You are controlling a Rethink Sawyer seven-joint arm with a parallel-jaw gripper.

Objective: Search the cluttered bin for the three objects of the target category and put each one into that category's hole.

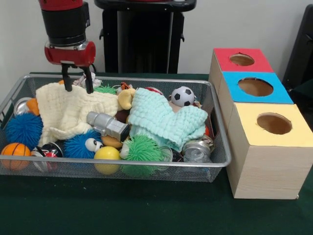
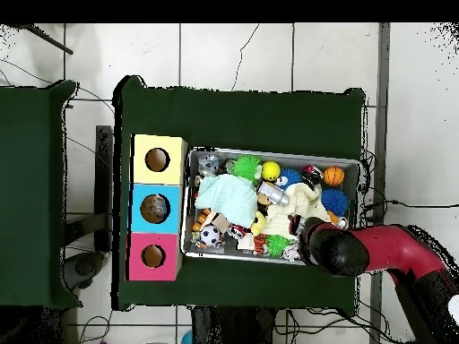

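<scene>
Three boxes (image 1: 264,122) stand in a row at the right of your front view, topped red, blue and yellow; the hole (image 1: 255,87) you need is the round one in the blue top, the middle of the row. In the overhead view the same blue-topped hole (image 2: 155,209) sits at the left of the frame, between the yellow and the red one.

The bin (image 1: 146,163) fills the left and centre of the front view, its near long rim running along the lower part of the frame. At its lower right corner you can see one of the three objects (image 1: 196,155), a clear wrinkled piece lying against the mesh, just beside a silver can (image 1: 195,145). The other clear pieces cannot be made out under the clutter.

The gripper (image 1: 77,84) hangs at the upper left of the front view, its two dark fingers (image 1: 89,86) apart and holding nothing, their tips just above the cream cloth (image 1: 68,110). A mint cloth (image 1: 164,117) covers the middle of the bin, with a small soccer ball (image 1: 183,96) behind it and a green spiky ball (image 1: 142,148) in front.
</scene>
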